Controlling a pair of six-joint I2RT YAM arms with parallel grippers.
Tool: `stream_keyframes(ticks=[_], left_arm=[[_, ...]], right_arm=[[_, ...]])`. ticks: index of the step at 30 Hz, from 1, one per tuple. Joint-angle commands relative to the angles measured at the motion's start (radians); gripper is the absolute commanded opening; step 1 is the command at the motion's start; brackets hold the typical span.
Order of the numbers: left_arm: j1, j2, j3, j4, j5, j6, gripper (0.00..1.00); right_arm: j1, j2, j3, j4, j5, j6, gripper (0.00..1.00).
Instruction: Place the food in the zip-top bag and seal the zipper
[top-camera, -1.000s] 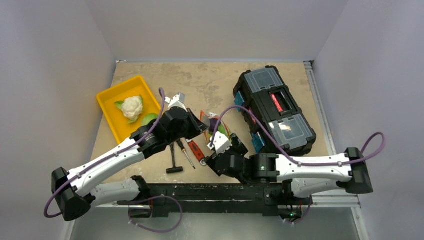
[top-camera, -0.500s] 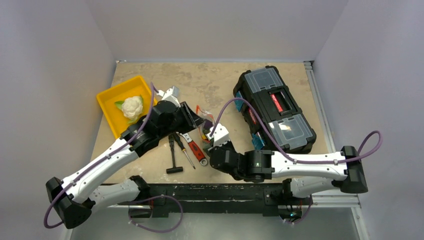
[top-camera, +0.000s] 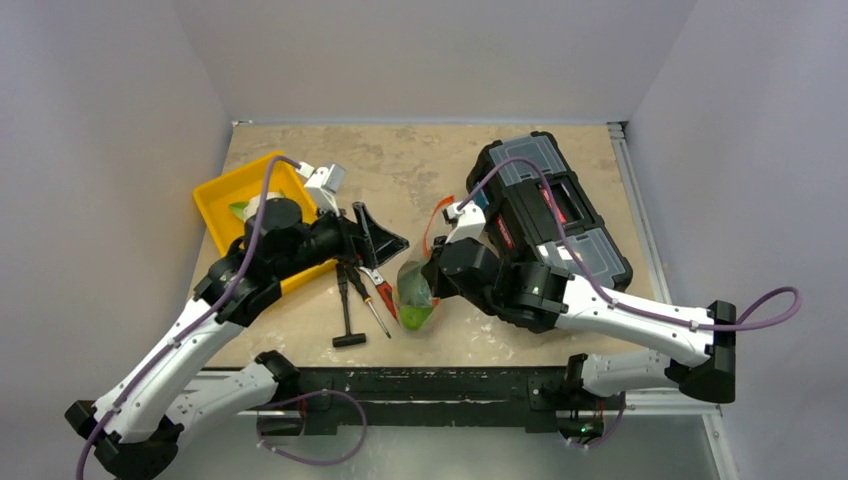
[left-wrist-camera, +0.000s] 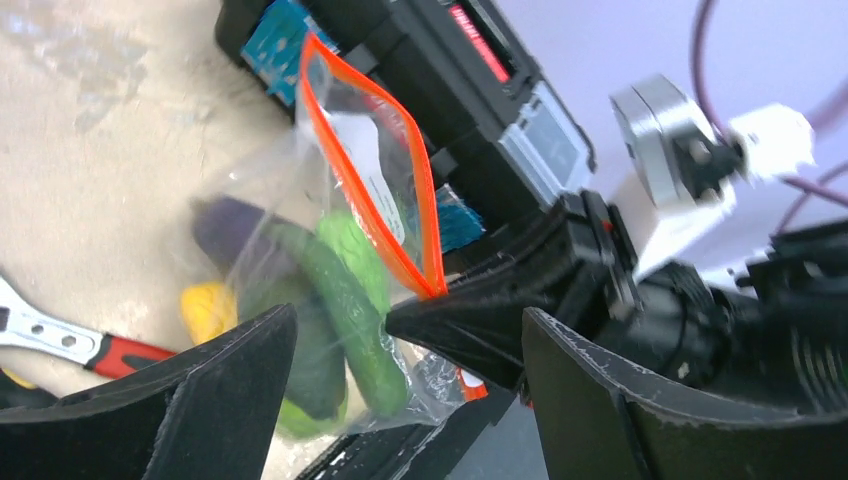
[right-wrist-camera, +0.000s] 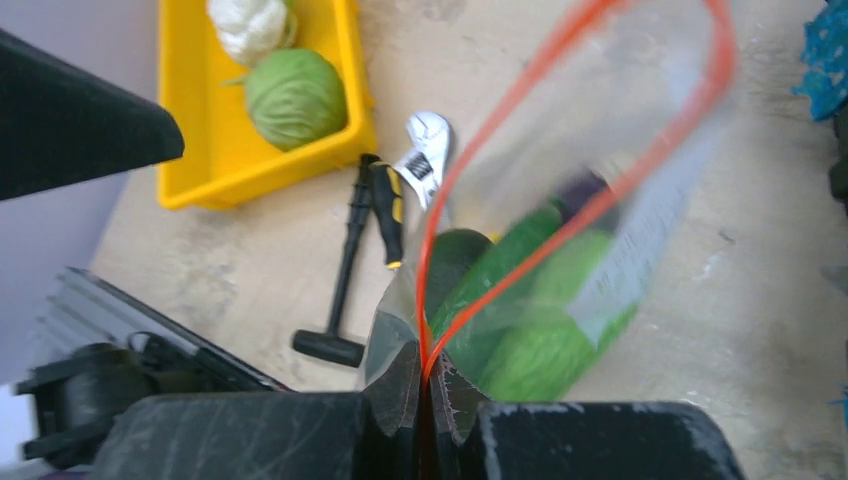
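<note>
food's in: green pieces (left-wrist-camera: 340, 300), the eggplant (left-wrist-camera: 225, 235) and a yellow piece (left-wrist-camera: 205, 310) sit inside the zip-top bag (top-camera: 413, 300), near the table's (top-camera: 300, 335) middle. its zipper (right-wrist-camera: 520, 150) gapes, so i'd say only sealing remains. the right gripper (right-wrist-camera: 425, 385) reaches in, clamped on the zipper's corner. beyond, the left gripper (left-wrist-camera: 400, 318) hangs released, jaws wide.

**My two arms: white shells, black joints**

I see the left arm (top-camera: 180, 345) and right arm (top-camera: 630, 320) built alike, each trailing a purple cable. The left gripper (left-wrist-camera: 407, 312) has matte black, wedge-shaped fingers (left-wrist-camera: 600, 400).
</note>
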Motion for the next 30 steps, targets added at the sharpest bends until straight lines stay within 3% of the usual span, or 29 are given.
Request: stream_keyframes(ticks=[1, 5, 7, 12, 16, 23, 27, 30], left_arm=[[0.009, -0.062, 0.054, 0.010, 0.137, 0.134, 0.83], [0.006, -0.087, -0.013, 0.105, 0.310, 0.192, 0.84], [-0.018, -0.097, -0.051, 0.140, 0.333, 0.247, 0.82], [-0.263, -0.121, -0.119, 0.160, 0.009, 0.521, 0.82], [-0.429, -0.134, -0.256, 0.332, -0.239, 0.774, 0.80], [-0.539, -0.109, -0.487, 0.742, -0.376, 1.021, 0.70], [-0.577, -0.031, -0.523, 0.895, -0.464, 1.078, 0.56], [-0.625, 0.045, -0.529, 1.003, -0.574, 1.156, 0.53]], right_arm=[[-0.020, -0.012, 0.133, -0.017, -0.017, 0.064, 0.00], [-0.045, 0.001, 0.167, -0.042, 0.029, 0.135, 0.00], [-0.057, 0.012, 0.170, -0.029, 0.018, 0.180, 0.00], [-0.086, 0.069, 0.213, -0.074, -0.004, 0.297, 0.00], [-0.115, 0.088, 0.228, -0.100, -0.023, 0.358, 0.00], [-0.136, 0.074, 0.229, -0.121, -0.026, 0.404, 0.00], [-0.139, 0.075, 0.222, -0.126, -0.035, 0.411, 0.00], [-0.139, 0.073, 0.218, -0.123, -0.038, 0.415, 0.00]])
